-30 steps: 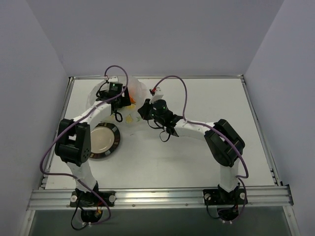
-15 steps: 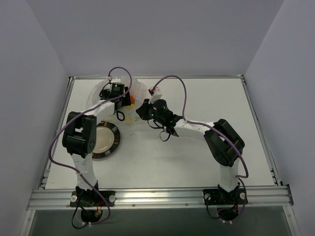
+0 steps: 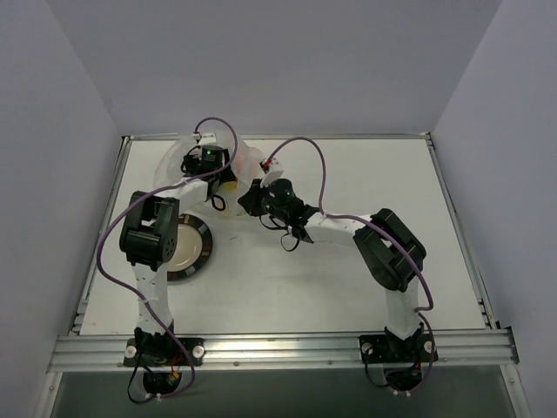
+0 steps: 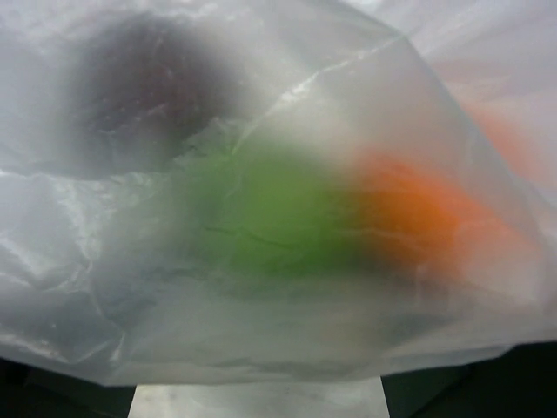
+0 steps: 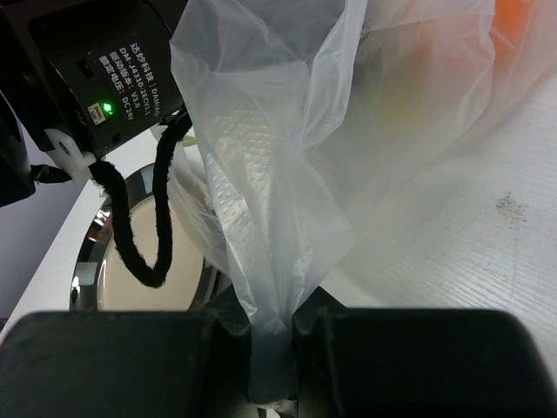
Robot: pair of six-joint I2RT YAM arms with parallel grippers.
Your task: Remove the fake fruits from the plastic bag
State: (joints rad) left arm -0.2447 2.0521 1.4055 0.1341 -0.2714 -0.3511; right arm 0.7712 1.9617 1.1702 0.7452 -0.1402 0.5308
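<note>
The plastic bag point(image 3: 247, 159) lies bunched at the back left of the table. In the left wrist view the plastic bag point(image 4: 287, 340) fills the frame, and three fake fruits show blurred through it: dark brown point(image 4: 148, 87), bright green point(image 4: 261, 209) and orange point(image 4: 418, 218). My left gripper point(image 3: 224, 171) is pressed up against the bag, and its jaws stand wide apart at the frame's bottom corners. My right gripper point(image 5: 274, 348) is shut on a twisted neck of the bag point(image 5: 270, 174), just right of the left gripper in the top view point(image 3: 247, 199).
A round dark-rimmed plate point(image 3: 205, 246) sits on the table in front of the bag, beside the left arm. Its rim point(image 5: 87, 261) shows in the right wrist view, behind the left wrist's black cable point(image 5: 130, 235). Walls enclose the table at the back and sides.
The left arm has folded in and pushed its gripper farther back into the bag. The right gripper, still shut on the bag, has barely moved.
</note>
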